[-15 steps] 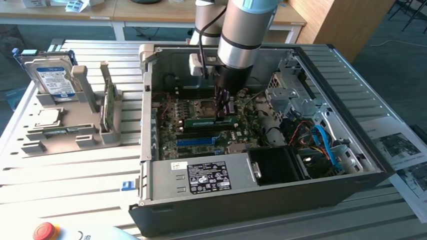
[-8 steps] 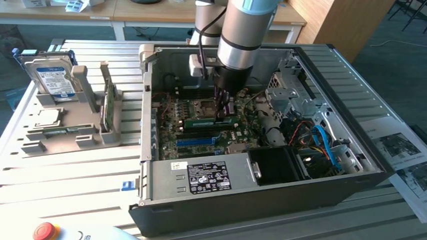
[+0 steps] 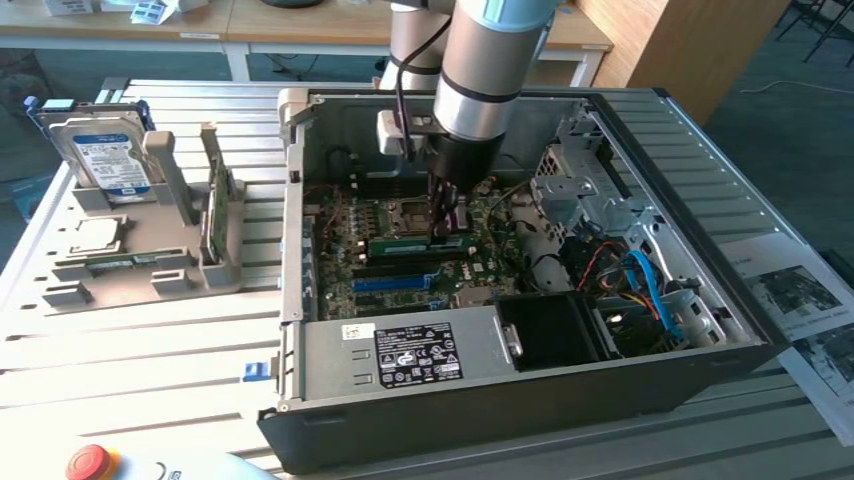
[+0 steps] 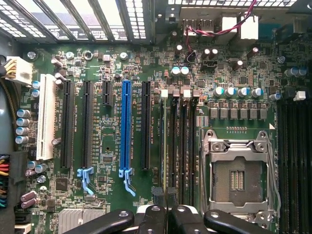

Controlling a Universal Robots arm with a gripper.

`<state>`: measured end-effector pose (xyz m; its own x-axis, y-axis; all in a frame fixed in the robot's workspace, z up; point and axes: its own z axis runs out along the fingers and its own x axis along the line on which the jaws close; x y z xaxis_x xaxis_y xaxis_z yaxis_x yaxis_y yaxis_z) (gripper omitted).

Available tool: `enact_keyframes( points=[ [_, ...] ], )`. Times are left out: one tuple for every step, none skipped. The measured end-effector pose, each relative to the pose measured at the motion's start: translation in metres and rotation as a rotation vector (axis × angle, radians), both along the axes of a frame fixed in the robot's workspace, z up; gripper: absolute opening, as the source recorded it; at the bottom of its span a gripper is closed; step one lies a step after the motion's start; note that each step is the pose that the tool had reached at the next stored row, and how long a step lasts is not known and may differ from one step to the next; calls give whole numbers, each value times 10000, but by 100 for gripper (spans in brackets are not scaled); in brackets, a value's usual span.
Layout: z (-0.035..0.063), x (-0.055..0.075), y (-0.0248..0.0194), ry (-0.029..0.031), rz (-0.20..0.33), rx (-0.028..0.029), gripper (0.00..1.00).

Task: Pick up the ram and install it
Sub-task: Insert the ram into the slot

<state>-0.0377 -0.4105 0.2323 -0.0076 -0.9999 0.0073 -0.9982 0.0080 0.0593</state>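
surface: slatted metal table [image 3: 134,340] | behind: light wooden desks [image 3: 294,25] | floor: grey-blue [image 3: 787,100] | far corner: wooden panel [image 3: 667,50]

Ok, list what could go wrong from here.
The ram lies at the memory slots under the shut jaws; if it is off line, pressing could crack it or the motherboard. Loose cables in the case could snag the arm.

Thin green ram [image 3: 416,243] edge-up at memory slots [image 4: 181,146]
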Motion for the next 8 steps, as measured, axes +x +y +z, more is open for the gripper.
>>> enact_keyframes(
  points=[
    [-6,0,0,0,0,0,11],
    [-8,0,0,0,0,0,11],
    [-9,0,0,0,0,-1,11],
    [-12,0,0,0,0,0,11],
    [-13,0,0,0,0,-1,11],
    [-15,0,0,0,0,0,11],
    [-17,0,0,0,1,0,11],
    [-19,0,0,0,0,0,11]
  ],
)
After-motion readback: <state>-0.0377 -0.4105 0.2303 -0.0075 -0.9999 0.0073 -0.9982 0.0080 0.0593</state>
